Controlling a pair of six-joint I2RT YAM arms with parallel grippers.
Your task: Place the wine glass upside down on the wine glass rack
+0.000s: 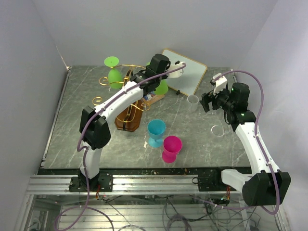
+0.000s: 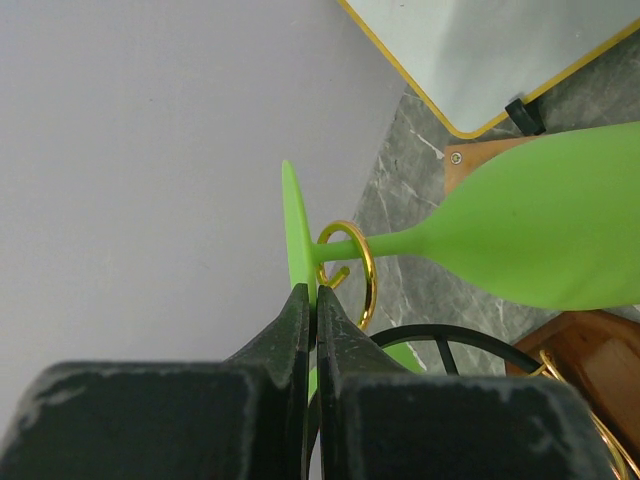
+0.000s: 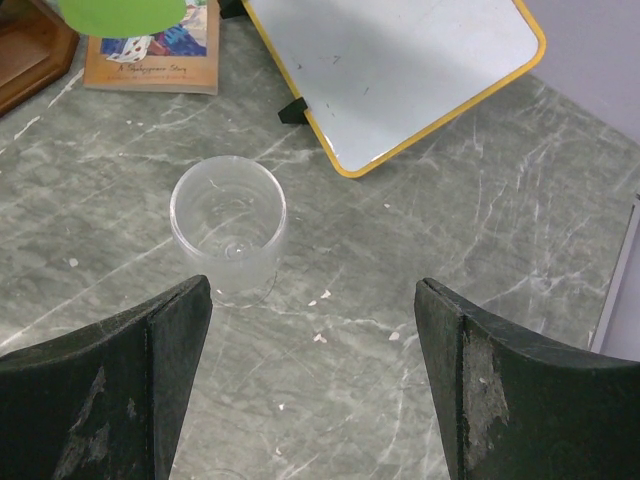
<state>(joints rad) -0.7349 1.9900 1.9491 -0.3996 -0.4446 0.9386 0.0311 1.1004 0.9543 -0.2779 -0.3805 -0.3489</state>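
The wine glass rack (image 1: 130, 117) is a gold wire stand on a brown wooden base, left of centre. One green wine glass (image 1: 113, 72) hangs upside down on its far left arm. My left gripper (image 1: 159, 72) is over the rack's right side. In the left wrist view it (image 2: 312, 295) is shut on the flat foot of a second green wine glass (image 2: 540, 230). That glass's stem lies inside a gold scroll loop (image 2: 367, 270), and its bowl also shows in the top view (image 1: 162, 87). My right gripper (image 1: 211, 101) is open and empty; in its wrist view (image 3: 312, 300) it sits above bare table.
A clear glass (image 3: 228, 225) stands upright just left of the right gripper, also in the top view (image 1: 192, 102). A white tilted board (image 1: 185, 77) stands at the back. A book (image 3: 155, 50) lies by the rack. A blue glass (image 1: 156, 132) and a pink glass (image 1: 172, 148) stand in front.
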